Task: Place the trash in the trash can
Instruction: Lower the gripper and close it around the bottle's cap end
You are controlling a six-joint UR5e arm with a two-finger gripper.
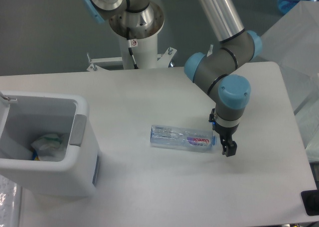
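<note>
A clear plastic bottle (180,138) with a pink-purple label lies on its side in the middle of the table, cap end pointing right. My gripper (223,141) hangs just over that cap end, fingers pointing down. One dark finger (229,148) shows to the right of the cap; the other is hidden, so the jaw gap is unclear. The white trash can (79,118) stands at the left edge. Inside it lies a crumpled white wrapper (48,145) with a green mark.
The arm's base column (133,25) rises at the back centre of the table. A translucent plastic sheet (303,53) hangs along the right side. A small black object (311,202) sits at the table's lower right corner.
</note>
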